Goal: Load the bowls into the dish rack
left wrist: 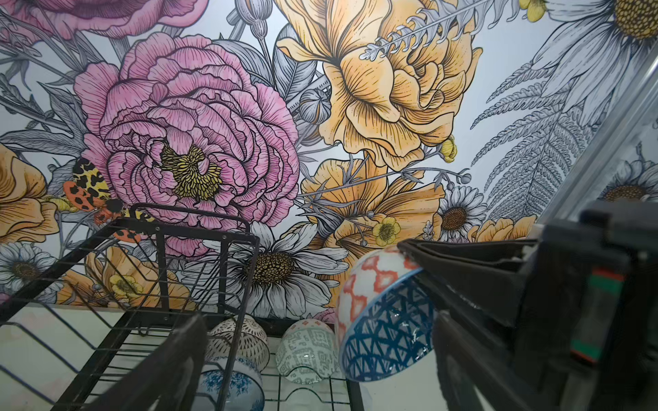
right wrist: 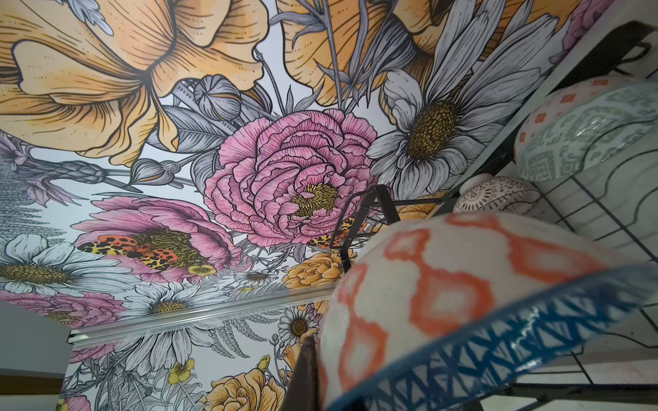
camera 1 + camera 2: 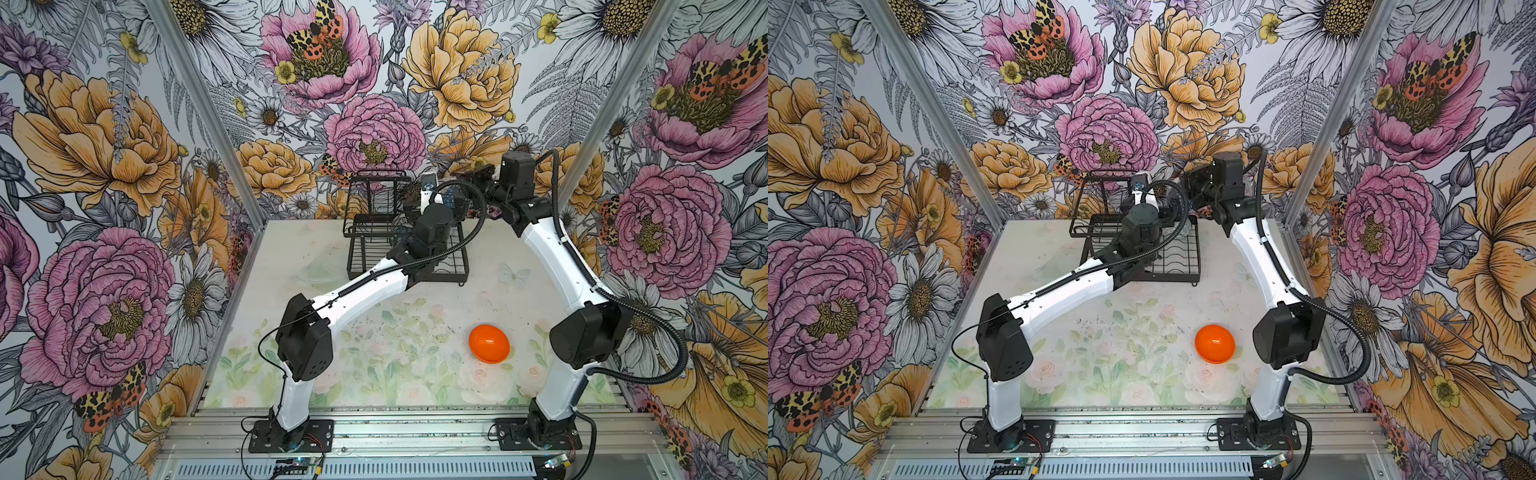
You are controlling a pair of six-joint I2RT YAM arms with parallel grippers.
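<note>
In the left wrist view my right gripper [image 1: 414, 256] is shut on the rim of a tilted bowl [image 1: 384, 320], orange-white outside with dark blue triangles inside. This bowl hangs over the edge of the black wire dish rack [image 1: 160, 227]. My left gripper [image 1: 317, 359] is open, its fingers [image 1: 178, 359] wide apart and touching nothing. Three bowls stand on edge in the rack: dark-and-white [image 1: 242, 338], blue-speckled [image 1: 231, 388] and grey-green [image 1: 306, 352]. The held bowl [image 2: 445, 302] fills the lower right of the right wrist view. A plain orange bowl [image 3: 489, 344] [image 3: 1215, 344] lies upside down on the table at the front right.
The rack [image 3: 365, 249] [image 3: 1179, 257] stands at the back of the table against the flowered wall, with a raised upper basket [image 3: 378, 187] on its left. Both forearms reach over it. Aluminium rails [image 3: 415, 428] run along the table's front edge.
</note>
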